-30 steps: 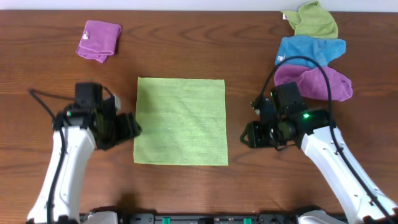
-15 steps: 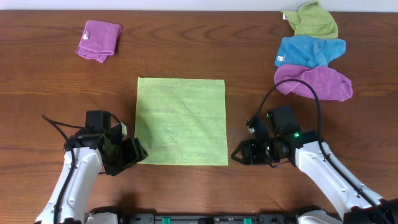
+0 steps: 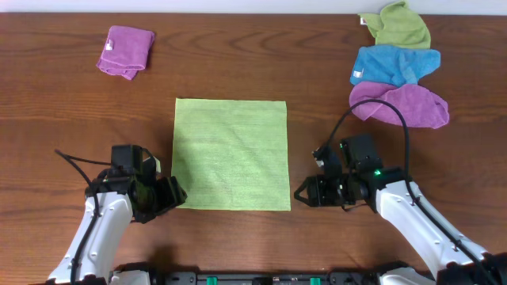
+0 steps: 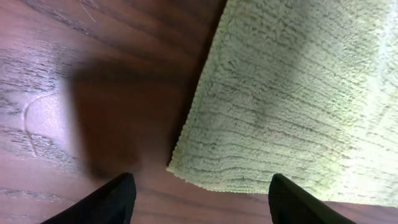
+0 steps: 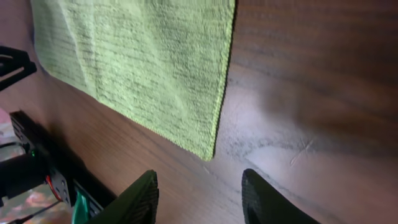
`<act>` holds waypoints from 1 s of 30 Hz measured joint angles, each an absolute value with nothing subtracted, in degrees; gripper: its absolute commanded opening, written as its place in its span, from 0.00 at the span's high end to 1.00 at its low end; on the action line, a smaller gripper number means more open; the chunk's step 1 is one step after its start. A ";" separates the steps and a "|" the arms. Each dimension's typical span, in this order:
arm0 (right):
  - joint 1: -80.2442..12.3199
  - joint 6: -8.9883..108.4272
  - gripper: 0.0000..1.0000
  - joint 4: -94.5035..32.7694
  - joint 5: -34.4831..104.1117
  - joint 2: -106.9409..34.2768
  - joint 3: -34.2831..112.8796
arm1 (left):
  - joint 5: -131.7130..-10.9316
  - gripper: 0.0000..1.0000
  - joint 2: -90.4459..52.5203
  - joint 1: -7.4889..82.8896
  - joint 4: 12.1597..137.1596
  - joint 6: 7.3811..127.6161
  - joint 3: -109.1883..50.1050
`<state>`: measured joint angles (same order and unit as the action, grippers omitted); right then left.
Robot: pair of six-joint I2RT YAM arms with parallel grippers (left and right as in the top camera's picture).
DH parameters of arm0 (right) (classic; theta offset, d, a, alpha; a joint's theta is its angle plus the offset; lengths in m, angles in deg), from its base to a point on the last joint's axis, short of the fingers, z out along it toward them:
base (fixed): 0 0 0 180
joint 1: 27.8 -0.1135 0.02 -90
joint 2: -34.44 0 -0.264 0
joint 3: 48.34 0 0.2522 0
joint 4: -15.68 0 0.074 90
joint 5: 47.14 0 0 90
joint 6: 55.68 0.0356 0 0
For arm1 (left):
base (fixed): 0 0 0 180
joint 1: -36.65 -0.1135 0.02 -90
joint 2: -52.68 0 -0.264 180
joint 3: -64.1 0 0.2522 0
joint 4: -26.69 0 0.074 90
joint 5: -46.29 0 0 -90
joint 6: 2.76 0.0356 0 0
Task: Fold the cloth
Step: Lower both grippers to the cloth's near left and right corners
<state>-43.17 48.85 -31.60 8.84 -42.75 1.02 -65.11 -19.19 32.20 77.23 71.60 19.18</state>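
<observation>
Green cloth [image 3: 230, 154] is being flanked by left end effector [image 4: 200, 186] and right end effector [image 5: 199, 183], both spread; corners should be pinched evenly.

We take this for a robotics lab or test bench, not a home. A bare wood-grain worktop [image 3: 238, 63] fills the overhead frame. A white left arm [image 3: 91, 237] and right arm [image 3: 428, 229] rise from the bottom edge, with black cables [image 3: 78, 157] looping off them and a green light [image 3: 379, 171] glowing on the right one. A black rail [image 3: 261, 279] with green fittings runs along the bottom edge. We see only cloths here: a green cloth [image 3: 230, 154] flat at the centre, a folded purple cloth [image 3: 125, 51] in the upper left, and a heap of cloths [image 3: 396, 67] in the upper right.
</observation>
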 measured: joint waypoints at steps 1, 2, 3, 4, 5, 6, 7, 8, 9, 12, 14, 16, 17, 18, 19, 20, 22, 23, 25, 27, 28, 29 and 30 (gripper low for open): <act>-43.17 48.82 0.56 -31.16 8.77 -42.75 1.02 | -64.72 0.32 -19.19 32.18 77.14 71.62 19.18; -43.17 48.82 0.56 -30.72 8.77 -42.83 1.02 | -64.46 0.33 -19.19 32.20 76.88 71.66 19.20; -43.17 48.82 0.56 -30.31 8.75 -43.01 1.02 | -64.26 0.33 -19.19 32.20 76.44 71.79 19.26; -43.17 48.85 0.56 -29.89 8.73 -43.27 1.02 | -64.24 0.33 -19.19 32.20 75.87 71.84 19.44; -43.17 48.85 0.56 -29.59 8.73 -43.58 1.02 | -64.26 0.33 -19.19 32.20 75.33 71.82 19.77; -43.17 48.85 0.56 -29.35 8.71 -43.88 1.02 | -64.35 0.33 -19.19 32.20 74.50 71.82 20.31; -43.17 48.85 0.56 -29.28 8.68 -44.15 1.02 | -64.59 0.33 -19.19 32.18 73.67 71.82 20.95; -43.17 48.85 0.56 -29.17 8.64 -44.28 1.02 | -64.94 0.33 -19.19 32.20 73.14 71.79 21.67; -43.17 48.85 0.56 -29.02 8.62 -44.43 1.02 | -65.22 0.33 -19.19 32.20 72.77 71.66 22.26; -43.17 48.85 0.55 -28.56 8.53 -44.69 0.99 | -65.97 0.35 -18.82 32.20 71.98 71.09 22.67; -43.20 48.85 0.55 -28.21 8.49 -44.89 0.97 | -66.05 0.38 -18.80 32.18 71.85 70.74 22.74; -43.35 48.85 0.55 -27.62 8.49 -45.35 0.97 | -66.10 0.40 -18.82 32.20 71.61 70.64 22.87; -43.55 48.89 0.55 -27.34 8.51 -45.74 0.97 | -66.14 0.41 -18.82 32.20 71.50 70.57 22.92; -43.92 48.93 0.55 -27.12 8.49 -46.20 0.97 | -66.23 0.41 -18.82 32.20 71.28 70.61 22.98; -44.46 48.95 0.54 -26.92 8.42 -46.77 0.97 | -66.25 0.42 -18.82 32.20 71.09 70.53 23.02; -44.92 48.98 0.53 -26.68 8.38 -47.38 0.97 | -66.25 0.42 -18.82 32.20 70.89 70.55 23.07; -46.19 49.04 0.52 -25.76 8.31 -49.06 0.97 | -66.25 0.42 -18.82 32.20 70.56 70.50 23.11; -46.80 49.15 0.52 -25.44 8.31 -50.07 0.97 | -66.25 0.42 -18.82 32.20 70.45 70.50 23.11; -47.35 49.22 0.52 -25.35 8.33 -51.36 0.95 | -66.25 0.42 -18.82 32.20 70.36 70.50 23.13; -47.79 49.35 0.53 -25.39 8.42 -52.71 0.95 | -66.25 0.42 -18.82 32.20 70.26 70.50 23.16; -48.05 49.39 0.53 -25.41 8.51 -53.35 0.95 | -66.27 0.42 -18.82 32.20 70.19 70.50 23.18; -48.42 49.41 0.53 -25.37 8.55 -53.92 0.93 | -66.25 0.42 -18.82 32.20 70.12 70.50 23.20; -48.77 49.50 0.52 -25.15 8.25 -54.20 0.93 | -66.27 0.42 -18.82 32.20 69.99 70.48 23.22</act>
<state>-48.77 49.50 -25.15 8.25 -54.20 0.93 -66.27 -18.82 32.20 69.99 70.48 23.22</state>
